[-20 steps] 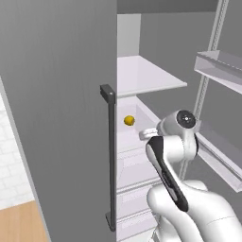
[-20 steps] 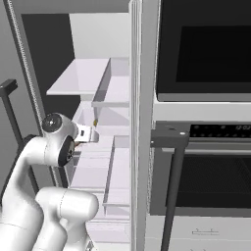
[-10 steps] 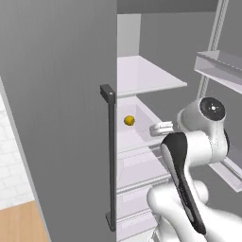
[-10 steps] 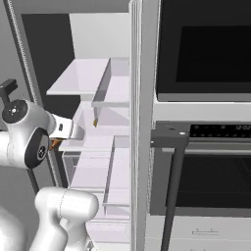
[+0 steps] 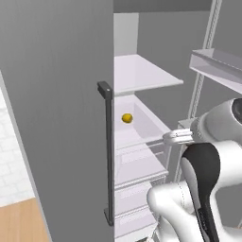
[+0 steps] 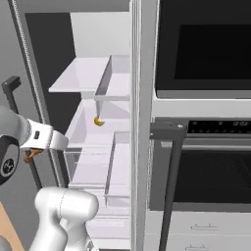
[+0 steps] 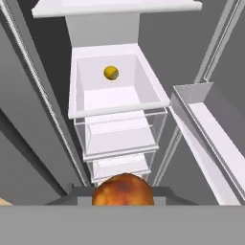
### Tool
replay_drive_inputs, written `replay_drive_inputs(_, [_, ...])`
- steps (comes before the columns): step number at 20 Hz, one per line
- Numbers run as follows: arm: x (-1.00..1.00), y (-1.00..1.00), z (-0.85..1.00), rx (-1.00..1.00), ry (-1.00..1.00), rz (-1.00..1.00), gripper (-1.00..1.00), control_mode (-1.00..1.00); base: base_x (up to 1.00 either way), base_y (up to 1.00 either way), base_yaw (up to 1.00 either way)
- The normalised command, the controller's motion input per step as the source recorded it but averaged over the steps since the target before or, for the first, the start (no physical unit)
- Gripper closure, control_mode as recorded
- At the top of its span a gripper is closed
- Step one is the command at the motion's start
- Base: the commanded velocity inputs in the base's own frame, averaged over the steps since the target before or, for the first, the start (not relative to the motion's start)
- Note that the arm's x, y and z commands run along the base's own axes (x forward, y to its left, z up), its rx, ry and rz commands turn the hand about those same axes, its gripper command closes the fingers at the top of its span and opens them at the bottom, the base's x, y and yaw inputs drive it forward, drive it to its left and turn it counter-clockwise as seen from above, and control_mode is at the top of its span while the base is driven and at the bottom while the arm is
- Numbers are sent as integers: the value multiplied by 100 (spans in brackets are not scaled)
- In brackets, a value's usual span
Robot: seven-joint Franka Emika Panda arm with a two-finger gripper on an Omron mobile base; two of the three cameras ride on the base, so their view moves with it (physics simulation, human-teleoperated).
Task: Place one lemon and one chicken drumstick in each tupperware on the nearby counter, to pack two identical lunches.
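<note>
the gripper [image 6: 33, 154] was closed around a browned chicken drumstick [image 7: 123, 189], held in front of the open fridge. a lemon [image 7: 111, 72] lay in the white drawer [image 7: 86, 98] on the fridge's middle level, well apart from the hand, under the glassy shelf [image 5: 142, 73]

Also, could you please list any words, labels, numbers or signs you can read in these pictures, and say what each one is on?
Oven control panel: a row of small pale marks, too small and blurred to read.
Nothing readable elsewhere: the fridge door, the shelves, the lemon and the drumstick carry no text.
</note>
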Motion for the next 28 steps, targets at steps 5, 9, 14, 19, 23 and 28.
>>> replay_drive_inputs(5, [0,0,0,0,0,0,100,100,-100,-41,-8])
replay_drive_inputs(9, [0,0,0,0,0,0,100,100,-100,-76,-18])
replay_drive_inputs(14, [0,0,0,0,0,0,100,100,-76,-97,-23])
replay_drive_inputs(19, [0,0,0,0,0,0,100,100,-15,-100,-20])
replay_drive_inputs(23, [0,0,0,0,0,0,100,100,0,-100,-19])
replay_drive_inputs(28, [0,0,0,0,0,0,100,100,26,-100,-16])
